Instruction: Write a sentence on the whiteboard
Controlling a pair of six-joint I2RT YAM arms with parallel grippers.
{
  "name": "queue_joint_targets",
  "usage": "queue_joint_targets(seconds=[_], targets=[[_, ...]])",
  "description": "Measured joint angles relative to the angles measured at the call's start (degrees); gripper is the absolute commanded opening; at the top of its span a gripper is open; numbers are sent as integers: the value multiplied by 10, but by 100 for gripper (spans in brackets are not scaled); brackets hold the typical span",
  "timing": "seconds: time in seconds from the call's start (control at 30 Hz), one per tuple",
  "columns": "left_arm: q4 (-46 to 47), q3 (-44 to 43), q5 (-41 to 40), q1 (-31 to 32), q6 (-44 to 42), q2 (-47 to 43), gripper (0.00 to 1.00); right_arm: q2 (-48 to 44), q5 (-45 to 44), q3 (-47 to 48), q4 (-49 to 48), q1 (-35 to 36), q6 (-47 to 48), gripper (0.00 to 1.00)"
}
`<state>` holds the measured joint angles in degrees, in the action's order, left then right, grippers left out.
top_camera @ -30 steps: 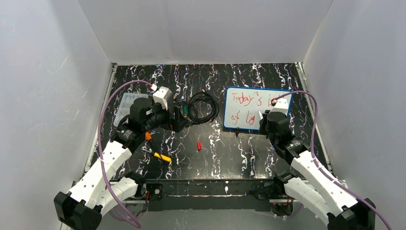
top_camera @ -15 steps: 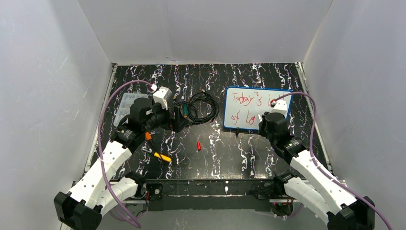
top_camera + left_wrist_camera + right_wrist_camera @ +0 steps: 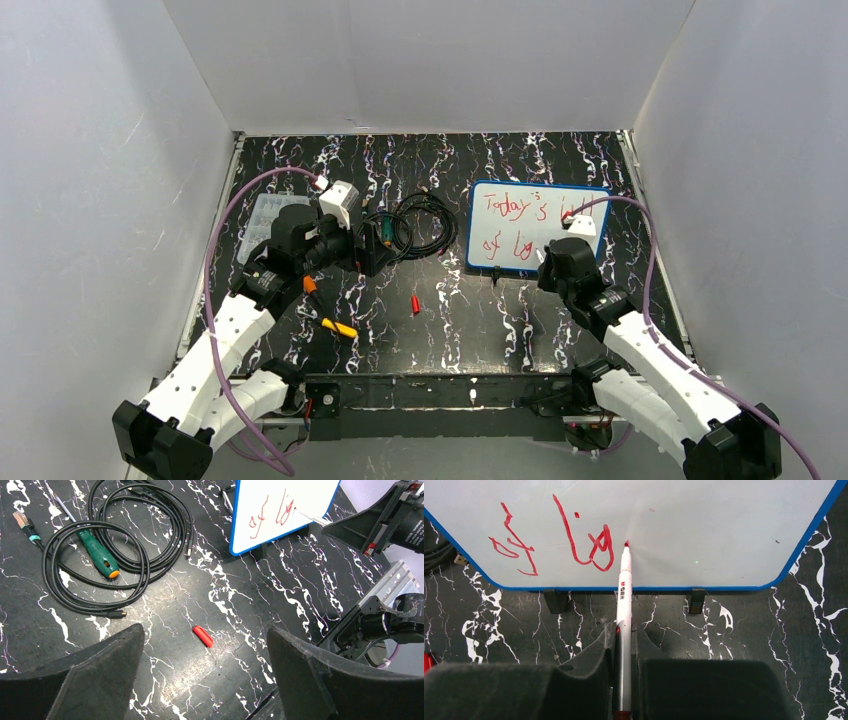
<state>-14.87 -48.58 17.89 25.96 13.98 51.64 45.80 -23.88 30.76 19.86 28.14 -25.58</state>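
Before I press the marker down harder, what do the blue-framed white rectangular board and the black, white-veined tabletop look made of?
Blue-framed white rectangular board: smooth, slightly glossy coated face, probably melamine or plastic; the red lettering lies crisp. Its blue frame looks moulded plastic.
Black, white-veined tabletop: marble-patterned, semi-gloss, maybe laminate or film; light glares off it. Stone cannot be ruled out.

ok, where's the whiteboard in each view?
Top external: whiteboard right of centre.
Left wrist: whiteboard at upper right, cut off by the top edge.
Right wrist: whiteboard fills the top half.
Shared landmark: the sentence, its lower line, with the marker tip beside it.
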Motion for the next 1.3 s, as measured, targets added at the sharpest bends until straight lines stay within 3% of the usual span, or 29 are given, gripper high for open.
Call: queue_joint_targets(seconds=[1.3], targets=[[1,0,2,0,0,-2,91,26,-30,37,-29,0,35,1]])
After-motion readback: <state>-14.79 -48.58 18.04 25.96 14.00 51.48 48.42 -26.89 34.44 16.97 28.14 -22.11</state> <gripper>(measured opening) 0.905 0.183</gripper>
